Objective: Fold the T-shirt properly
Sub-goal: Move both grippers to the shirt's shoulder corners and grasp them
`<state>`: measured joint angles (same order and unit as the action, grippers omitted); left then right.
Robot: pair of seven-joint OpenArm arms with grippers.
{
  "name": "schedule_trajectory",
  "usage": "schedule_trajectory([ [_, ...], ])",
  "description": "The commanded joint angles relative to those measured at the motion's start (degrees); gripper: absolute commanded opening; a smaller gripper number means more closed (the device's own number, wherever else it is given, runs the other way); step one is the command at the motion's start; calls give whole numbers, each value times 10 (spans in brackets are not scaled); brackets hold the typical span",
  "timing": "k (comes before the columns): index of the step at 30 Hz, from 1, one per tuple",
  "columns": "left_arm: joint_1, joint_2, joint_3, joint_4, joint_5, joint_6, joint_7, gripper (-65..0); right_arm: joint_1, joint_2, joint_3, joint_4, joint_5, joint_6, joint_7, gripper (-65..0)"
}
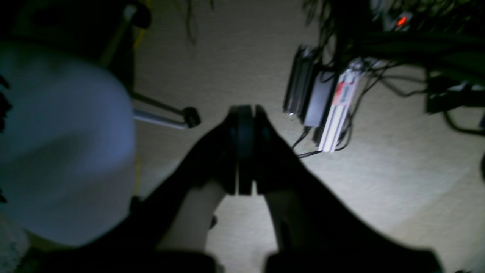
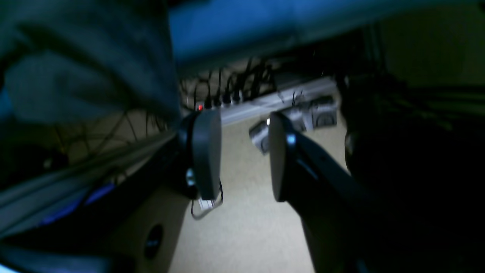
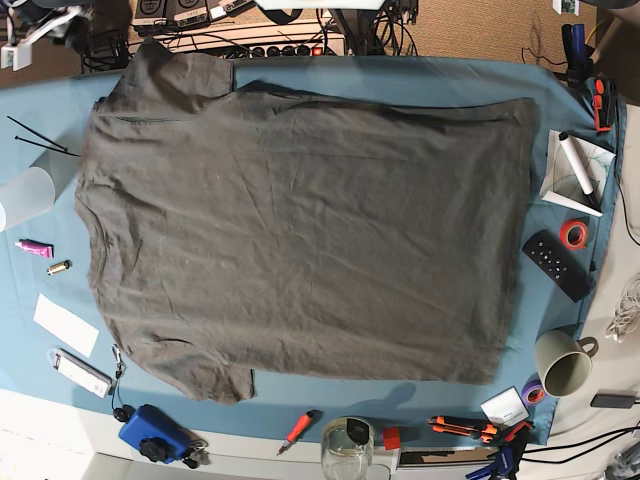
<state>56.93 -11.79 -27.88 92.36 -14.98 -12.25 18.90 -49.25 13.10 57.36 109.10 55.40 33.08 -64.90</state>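
Note:
The T-shirt (image 3: 300,220), dark grey-brown, lies spread flat on the blue table cloth (image 3: 420,75), collar side to the left and hem to the right. One sleeve reaches the far left corner. My right gripper shows at the top left of the base view. In the left wrist view my left gripper (image 1: 245,110) is shut on nothing, hanging over the beige floor. My right gripper (image 2: 242,151) is open and empty, also over the floor. Blurred grey fabric (image 2: 75,57) fills that view's upper left; I cannot tell whether it is the T-shirt.
Around the shirt lie a remote (image 3: 556,264), an orange tape roll (image 3: 573,234), a mug (image 3: 562,362), a glass jar (image 3: 346,448), a red screwdriver (image 3: 297,430), a blue device (image 3: 153,434) and a pale cup (image 3: 25,195). On the floor sit a power strip (image 2: 265,102) and a chair leg (image 1: 163,119).

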Motion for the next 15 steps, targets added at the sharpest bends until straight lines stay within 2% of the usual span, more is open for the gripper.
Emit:
schedule_trajectory([
  [1,11,-5,-4,5,-7,2,-4,-650,3,7,5,5,7,6,8,-432],
  [8,10,-5,-4,5,-7,2,-4,-650,83,20,0,-57,16,16,1,-432],
  [12,10,-5,-4,5,-7,2,-4,-650,108,42,-1,-102,78,52,-42,-432],
  [15,10,-6,-4,5,-7,2,-4,-650,115,49,-1,-111,87,64,-40,-433],
])
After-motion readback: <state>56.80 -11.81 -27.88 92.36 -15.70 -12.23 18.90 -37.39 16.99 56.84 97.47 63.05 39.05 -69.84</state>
